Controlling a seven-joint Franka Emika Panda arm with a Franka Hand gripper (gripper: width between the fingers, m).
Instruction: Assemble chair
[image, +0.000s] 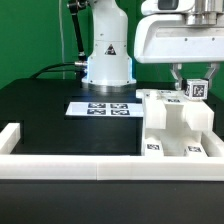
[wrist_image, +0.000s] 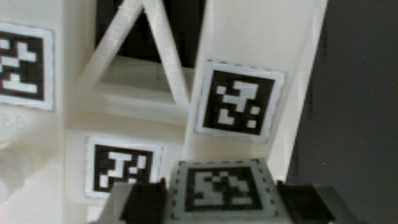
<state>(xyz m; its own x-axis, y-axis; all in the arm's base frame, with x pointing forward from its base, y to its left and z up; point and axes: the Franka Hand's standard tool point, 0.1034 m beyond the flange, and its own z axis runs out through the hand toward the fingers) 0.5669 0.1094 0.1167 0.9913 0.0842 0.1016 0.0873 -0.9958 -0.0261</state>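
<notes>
**Exterior view.** We see the gripper (image: 194, 82) at the exterior view's right, pointing down. Its jaws are closed on a small white part (image: 196, 89) whose tagged face is turned toward the camera. The part sits just above the top of the chair (image: 178, 128), a chunky white assembly of slabs and uprights standing on the black table (image: 50, 120). We cannot tell whether the part and the chair touch. The chair stands just inside the front run of the white wall (image: 90, 166). It is also just beside the marker board (image: 100, 107), on the exterior view's right of it. The marker board lies flat in front of the arm's base (image: 106, 55). Two small tags (image: 190, 151) show on the chair's lower front.

**Wrist view.** We look along the two dark fingers (wrist_image: 139, 203), which press the part (wrist_image: 217, 186) from either side. Its tag fills the space between them. Beyond it we see the chair (wrist_image: 267, 40) close up. One tall white slab carries a tag, and two more tagged faces stand beside it. Thin white struts (wrist_image: 157, 50) cross a dark gap between the slabs.
</notes>
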